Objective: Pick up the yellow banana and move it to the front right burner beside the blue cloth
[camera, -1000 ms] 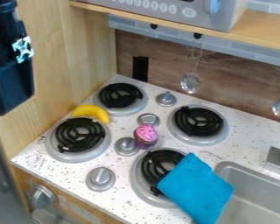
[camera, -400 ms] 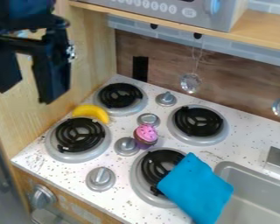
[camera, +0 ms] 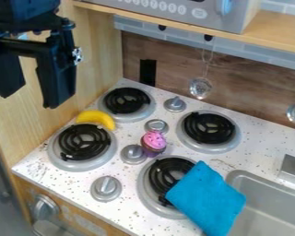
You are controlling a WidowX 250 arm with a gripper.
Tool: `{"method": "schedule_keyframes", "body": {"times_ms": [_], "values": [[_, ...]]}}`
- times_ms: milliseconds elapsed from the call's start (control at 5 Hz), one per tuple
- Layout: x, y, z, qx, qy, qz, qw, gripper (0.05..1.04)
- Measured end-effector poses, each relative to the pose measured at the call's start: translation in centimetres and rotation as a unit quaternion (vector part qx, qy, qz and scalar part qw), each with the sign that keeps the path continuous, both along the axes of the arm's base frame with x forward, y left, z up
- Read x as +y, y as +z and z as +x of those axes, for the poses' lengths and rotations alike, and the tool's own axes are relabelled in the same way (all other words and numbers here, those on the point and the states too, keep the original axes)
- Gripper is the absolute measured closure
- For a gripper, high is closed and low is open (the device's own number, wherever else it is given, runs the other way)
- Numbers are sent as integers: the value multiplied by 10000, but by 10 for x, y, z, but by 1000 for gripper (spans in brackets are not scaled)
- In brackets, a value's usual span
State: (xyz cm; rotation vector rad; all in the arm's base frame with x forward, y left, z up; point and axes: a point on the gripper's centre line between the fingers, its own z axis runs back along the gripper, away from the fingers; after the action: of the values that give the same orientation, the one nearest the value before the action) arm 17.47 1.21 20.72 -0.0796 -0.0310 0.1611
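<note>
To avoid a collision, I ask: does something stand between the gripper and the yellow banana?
Nothing visible stands between the gripper and the banana, though the wooden side panel rises close beside the banana.

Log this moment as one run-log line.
gripper open, empty, upper left | toy banana beside leftmost burner | toy cupcake among knobs | blue cloth partly over lower-right burner
</note>
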Motion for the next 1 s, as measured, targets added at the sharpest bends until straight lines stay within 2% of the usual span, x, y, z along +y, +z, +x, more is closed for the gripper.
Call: {"method": "schedule_keyframes", "body": {"times_ms": [200, 400, 600, 800, 1000], "values": [[1, -1, 2, -29, 5, 12, 10000, 79], [19, -44, 52, -40, 49, 361, 9993, 79], [39, -72, 85, -301, 722, 936, 9925, 79], [50, -97, 106, -461, 1331, 1214, 9826, 79], [60, -108, 129, -717, 1798, 1351, 9717, 79]]}}
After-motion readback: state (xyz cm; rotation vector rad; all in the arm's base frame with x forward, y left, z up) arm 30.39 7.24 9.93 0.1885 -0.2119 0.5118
